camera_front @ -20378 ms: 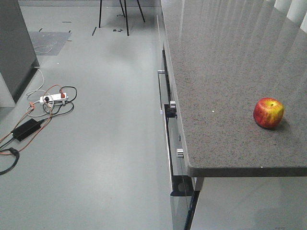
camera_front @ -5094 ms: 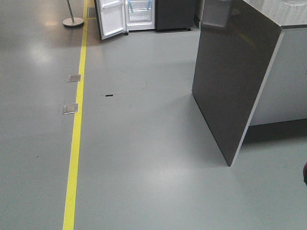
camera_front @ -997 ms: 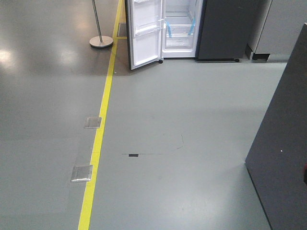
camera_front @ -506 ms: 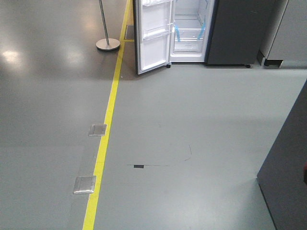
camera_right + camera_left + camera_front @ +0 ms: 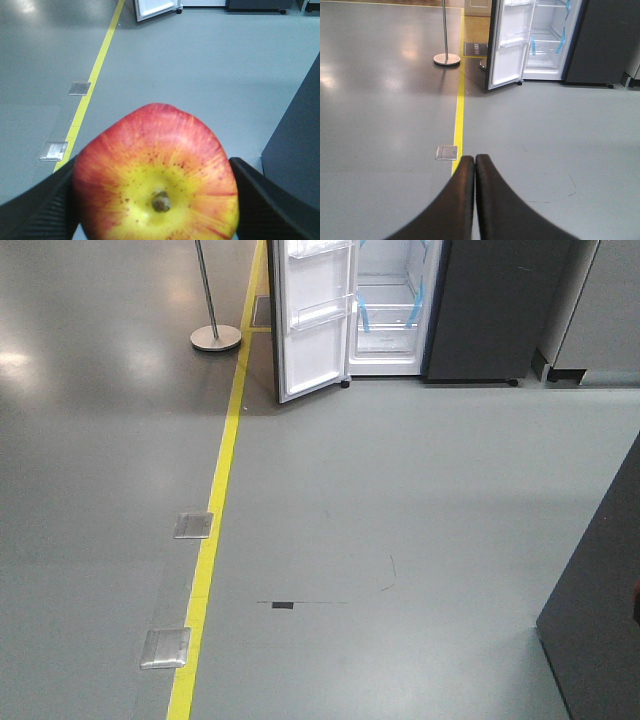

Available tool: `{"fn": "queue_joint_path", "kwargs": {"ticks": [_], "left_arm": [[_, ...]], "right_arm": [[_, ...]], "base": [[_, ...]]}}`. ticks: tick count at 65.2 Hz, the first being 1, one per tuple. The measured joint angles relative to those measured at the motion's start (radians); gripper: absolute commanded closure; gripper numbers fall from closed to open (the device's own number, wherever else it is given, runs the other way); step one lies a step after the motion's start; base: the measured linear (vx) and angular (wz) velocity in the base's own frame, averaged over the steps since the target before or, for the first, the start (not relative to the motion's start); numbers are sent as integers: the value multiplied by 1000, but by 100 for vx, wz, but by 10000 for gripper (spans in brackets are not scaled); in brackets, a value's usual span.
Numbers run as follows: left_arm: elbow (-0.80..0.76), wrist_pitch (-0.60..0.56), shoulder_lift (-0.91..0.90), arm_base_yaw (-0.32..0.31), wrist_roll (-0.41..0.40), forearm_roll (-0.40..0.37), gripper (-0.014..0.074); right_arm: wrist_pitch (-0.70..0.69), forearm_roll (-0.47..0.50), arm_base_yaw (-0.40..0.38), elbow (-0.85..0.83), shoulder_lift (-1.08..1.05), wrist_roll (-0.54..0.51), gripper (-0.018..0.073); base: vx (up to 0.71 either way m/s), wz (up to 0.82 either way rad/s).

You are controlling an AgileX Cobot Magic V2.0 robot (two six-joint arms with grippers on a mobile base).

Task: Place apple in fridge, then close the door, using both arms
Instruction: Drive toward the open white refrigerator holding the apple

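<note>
The red and yellow apple (image 5: 156, 172) fills the right wrist view, stem end toward the camera, with my right gripper (image 5: 156, 192) shut on it from both sides. The fridge (image 5: 390, 310) stands far ahead at the top of the front view, its white inside with blue tape strips showing. Its door (image 5: 312, 320) hangs open to the left, white inner face with clear bins toward me. In the left wrist view the fridge (image 5: 547, 40) and the door (image 5: 509, 47) lie far ahead, and my left gripper (image 5: 474, 161) is shut on nothing, its black fingers pressed together.
A yellow floor line (image 5: 215, 510) runs toward the fridge, with two metal floor plates (image 5: 193, 525) beside it. A post on a round base (image 5: 216, 337) stands left of the door. A dark grey panel (image 5: 600, 620) rises at the right edge. The fridge's other dark door (image 5: 495, 300) is closed.
The view has advanced across the floor toward the fridge and shifted slightly, so the fridge and open door sit a little larger and more central. Both grippers hold as before.
</note>
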Motion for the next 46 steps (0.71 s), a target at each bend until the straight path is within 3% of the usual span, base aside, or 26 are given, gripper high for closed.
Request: {"fn": "queue_joint_path", "kwargs": {"ticks": [46], "left_arm": [[0, 0, 0, 0, 0, 0, 601]], "right_arm": [[0, 0, 0, 0, 0, 0, 474]], "base": [[10, -2]]}}
